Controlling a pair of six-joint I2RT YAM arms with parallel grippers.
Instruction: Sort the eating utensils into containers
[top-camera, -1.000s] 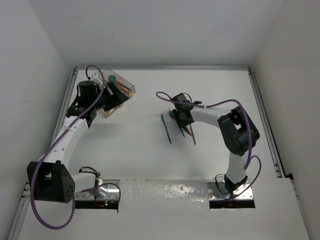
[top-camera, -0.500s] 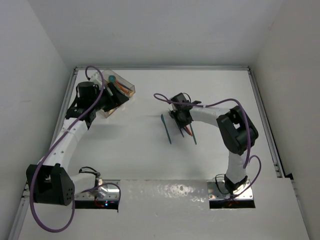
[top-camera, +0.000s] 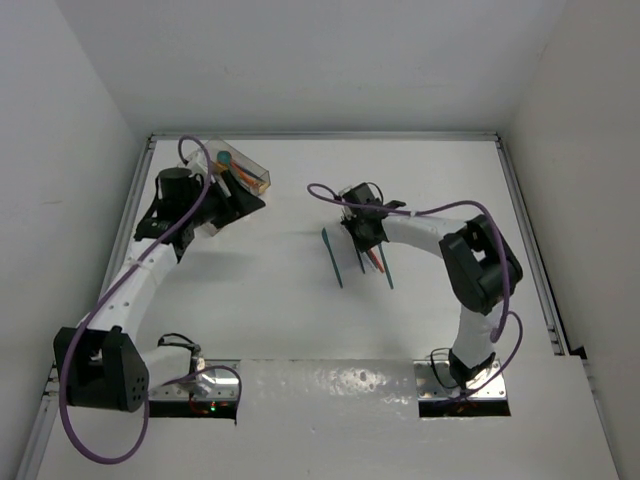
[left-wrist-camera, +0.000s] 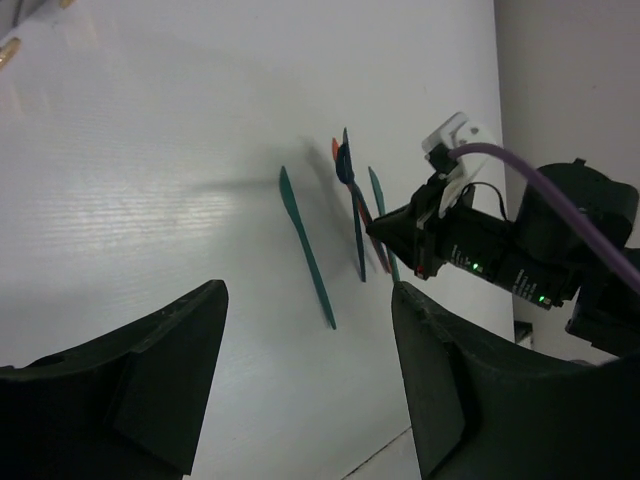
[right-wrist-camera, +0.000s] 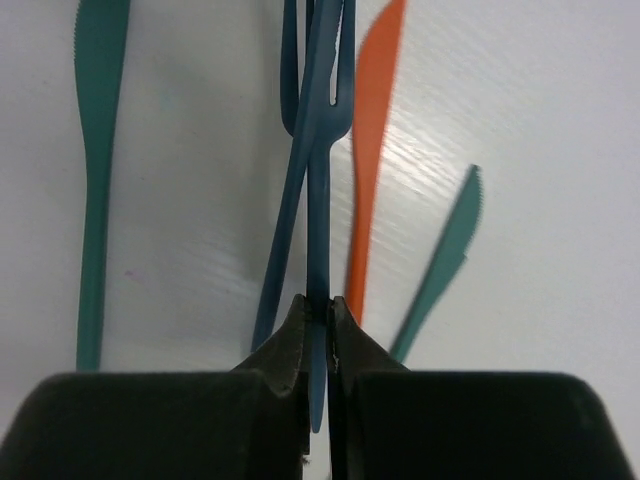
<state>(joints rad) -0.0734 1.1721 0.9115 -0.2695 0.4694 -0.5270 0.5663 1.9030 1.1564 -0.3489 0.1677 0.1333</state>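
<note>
The clear tray (top-camera: 262, 172) sits at the far left with teal and orange utensils inside. My left gripper (top-camera: 236, 200) hovers just in front of it, open and empty; its fingers (left-wrist-camera: 150, 380) frame a teal knife in the left wrist view. My right gripper (top-camera: 362, 232) is shut on the handle of a blue fork (right-wrist-camera: 318, 150) in the middle of the table. Across the fork lies another blue utensil (right-wrist-camera: 283, 235). Beside them lie an orange knife (right-wrist-camera: 372, 150), a teal knife (right-wrist-camera: 95, 180) on the left and a second teal knife (right-wrist-camera: 445, 250) on the right.
The left wrist view shows the same pile from afar: the long teal knife (left-wrist-camera: 305, 250), the blue pieces (left-wrist-camera: 352, 210) and the right gripper (left-wrist-camera: 425, 235). White walls enclose the table, with a raised rail (top-camera: 530, 240) along the right side.
My left gripper has swung a little right, off the tray's near end. My right gripper has shifted slightly up and left at the pile.
</note>
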